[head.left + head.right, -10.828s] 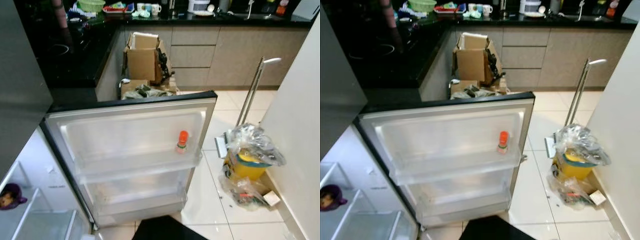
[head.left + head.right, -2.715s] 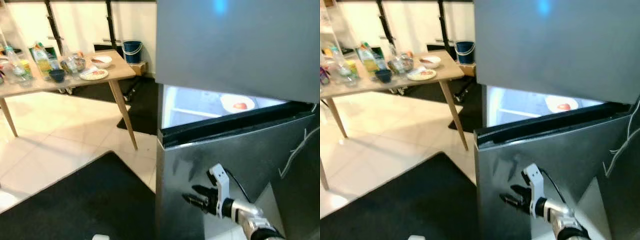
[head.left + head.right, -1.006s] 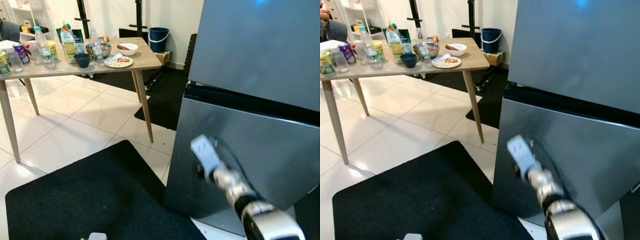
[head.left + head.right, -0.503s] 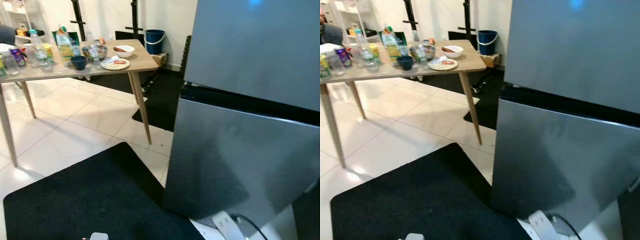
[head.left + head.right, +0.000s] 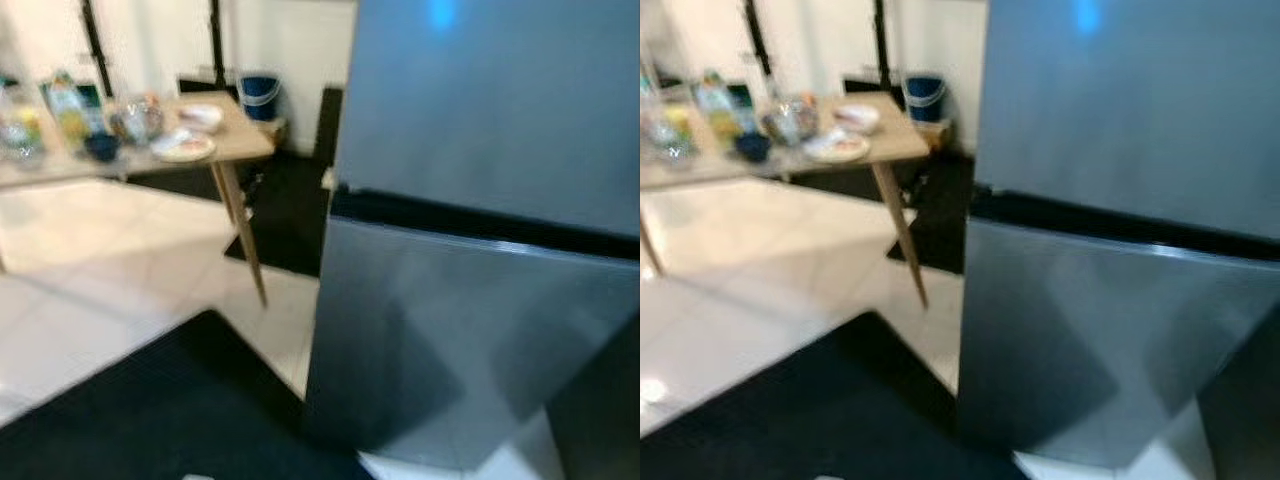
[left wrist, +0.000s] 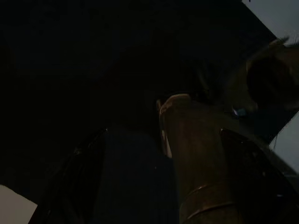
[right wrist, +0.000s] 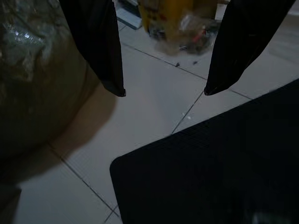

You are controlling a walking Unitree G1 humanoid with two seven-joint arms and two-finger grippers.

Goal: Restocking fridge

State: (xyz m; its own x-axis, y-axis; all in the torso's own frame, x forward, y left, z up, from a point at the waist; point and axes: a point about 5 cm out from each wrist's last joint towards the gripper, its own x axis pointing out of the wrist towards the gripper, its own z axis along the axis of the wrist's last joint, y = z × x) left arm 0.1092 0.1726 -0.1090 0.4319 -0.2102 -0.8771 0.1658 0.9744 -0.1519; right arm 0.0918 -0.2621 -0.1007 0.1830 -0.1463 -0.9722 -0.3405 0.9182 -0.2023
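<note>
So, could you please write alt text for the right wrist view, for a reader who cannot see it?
The right gripper hangs open, its two black fingers spread apart above a pale tiled floor. A black mat lies below them, and blurred yellow clutter in clear plastic sits farther off.

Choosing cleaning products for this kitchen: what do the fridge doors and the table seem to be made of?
Fridge doors: brushed grey metal or a metal-look coating, judging by the soft, dull reflections. Table: light wood or wood veneer, tan top and slim angled legs; blur hides any grain.
</note>
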